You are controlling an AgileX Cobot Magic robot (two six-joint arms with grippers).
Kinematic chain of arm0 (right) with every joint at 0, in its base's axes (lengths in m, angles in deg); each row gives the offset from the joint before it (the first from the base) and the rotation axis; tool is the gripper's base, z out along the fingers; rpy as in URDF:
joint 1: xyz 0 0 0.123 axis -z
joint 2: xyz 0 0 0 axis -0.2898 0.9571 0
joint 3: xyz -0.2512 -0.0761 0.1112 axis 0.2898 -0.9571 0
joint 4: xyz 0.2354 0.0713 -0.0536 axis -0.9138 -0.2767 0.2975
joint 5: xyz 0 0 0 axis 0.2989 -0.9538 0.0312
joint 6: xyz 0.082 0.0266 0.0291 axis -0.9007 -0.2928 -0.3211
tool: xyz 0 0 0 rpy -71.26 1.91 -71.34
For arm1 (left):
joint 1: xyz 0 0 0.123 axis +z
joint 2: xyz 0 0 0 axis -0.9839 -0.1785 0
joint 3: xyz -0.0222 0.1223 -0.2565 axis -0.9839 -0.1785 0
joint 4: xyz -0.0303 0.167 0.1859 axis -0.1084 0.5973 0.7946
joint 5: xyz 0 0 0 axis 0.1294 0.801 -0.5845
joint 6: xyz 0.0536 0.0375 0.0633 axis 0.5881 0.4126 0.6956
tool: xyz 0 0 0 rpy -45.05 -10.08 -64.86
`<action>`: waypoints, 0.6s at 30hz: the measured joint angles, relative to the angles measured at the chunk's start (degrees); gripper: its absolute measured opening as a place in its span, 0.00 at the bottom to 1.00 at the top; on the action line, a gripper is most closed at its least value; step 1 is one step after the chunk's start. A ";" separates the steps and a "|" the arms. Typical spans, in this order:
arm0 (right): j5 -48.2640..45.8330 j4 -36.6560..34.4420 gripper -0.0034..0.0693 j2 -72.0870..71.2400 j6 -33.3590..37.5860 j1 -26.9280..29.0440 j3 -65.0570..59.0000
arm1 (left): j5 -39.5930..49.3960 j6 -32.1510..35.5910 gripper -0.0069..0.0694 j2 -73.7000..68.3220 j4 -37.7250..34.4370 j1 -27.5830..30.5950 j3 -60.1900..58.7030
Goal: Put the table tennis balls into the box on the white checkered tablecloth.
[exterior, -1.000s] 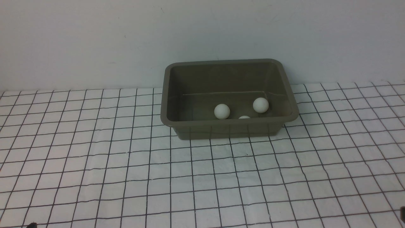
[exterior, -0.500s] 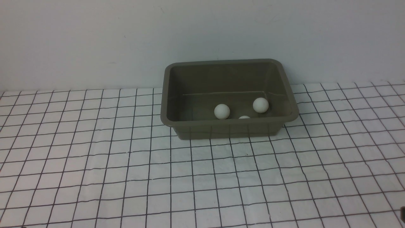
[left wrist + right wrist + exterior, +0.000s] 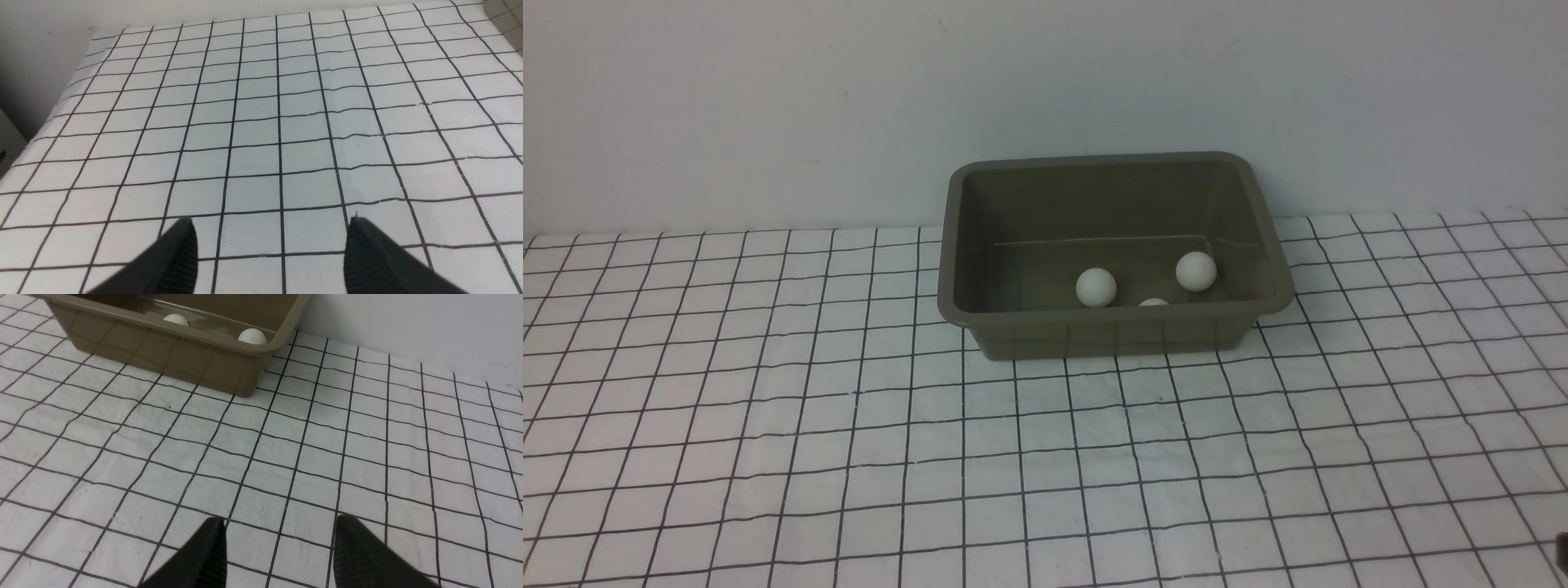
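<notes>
Three table tennis balls are seen in the front view, all matte white and smooth: one (image 3: pixel 1096 287) near the middle of the floor of the box (image 3: pixel 1111 339), one (image 3: pixel 1196 271) further to the right, and a third (image 3: pixel 1153 302) mostly hidden behind the near rim. All three are lying inside the box. A dark mark cannot be told on any of them. One box is present, an olive-green tub with rounded corners, a flared rim and sloping walls.

The box is placed on the white checkered tablecloth (image 3: pixel 1045 457), close to its far edge. The cloth is crossed by thin black lines and is slightly wrinkled. A plain pale wall (image 3: pixel 768 106) is seen behind it.

Two grippers are counted. The left gripper (image 3: pixel 270 222) is held over bare cloth with its jaws apart and nothing between them. The right gripper (image 3: pixel 278 519) is also seen with the jaws apart and empty, well away from the box.
</notes>
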 joint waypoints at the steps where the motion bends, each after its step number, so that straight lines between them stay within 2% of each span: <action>1: 0.00 0.00 0.51 0.00 0.00 0.00 0.00 | -0.06 0.00 0.66 0.00 -0.55 0.13 0.00; 5: 0.00 0.00 0.51 0.00 0.00 0.00 0.00 | -1.43 -0.35 0.66 0.00 -3.38 0.92 -0.24; 18: 0.00 0.02 0.51 0.00 0.00 0.00 0.00 | -1.43 -0.40 0.66 0.00 -3.38 0.92 -0.26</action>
